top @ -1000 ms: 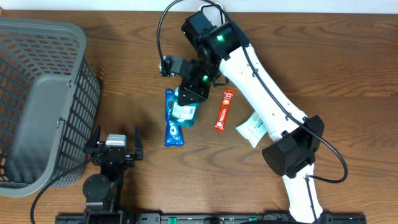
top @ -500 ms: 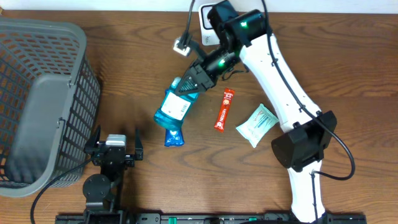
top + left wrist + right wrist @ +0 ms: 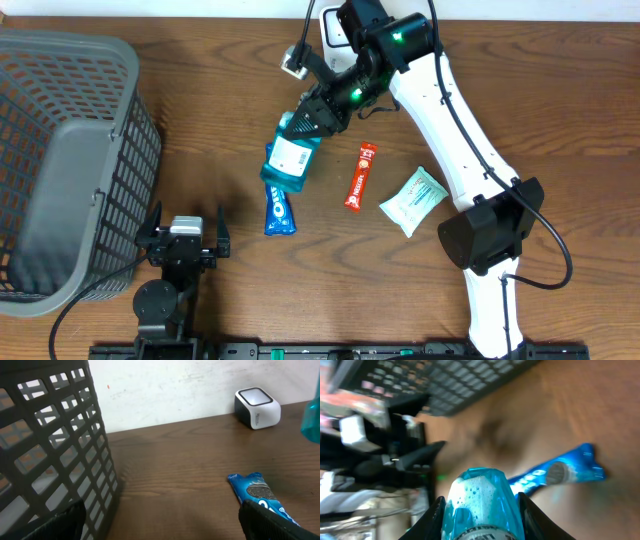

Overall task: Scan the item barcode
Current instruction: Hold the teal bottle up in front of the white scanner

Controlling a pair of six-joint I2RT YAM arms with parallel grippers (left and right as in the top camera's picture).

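Right arm [image 3: 450, 120]: white links, black joint housings, two green LEDs [image 3: 400, 38], black cable [image 3: 305, 30] loops at base and wrist. Left arm [image 3: 165, 295]: all black, silver block [image 3: 185, 227] on top; left claw [image 3: 188, 218] black too.

The right arm [image 3: 455, 140] reaches far across the table from its base at the near edge. Its white link rises from the dark elbow joint [image 3: 490, 235] to the wrist [image 3: 375, 40] at the far side, where green lights glow. From there the wrist bends back down and to the left. The right gripper [image 3: 308, 122] is clamped on the upper end of a blue bottle [image 3: 288, 165], held clear of the table, with a finger [image 3: 436, 517] on either side.

The left arm [image 3: 160, 295] sits folded low over its base. The left gripper [image 3: 188, 215] points toward the far side with its jaws spread wide and nothing between the fingers [image 3: 60, 522].
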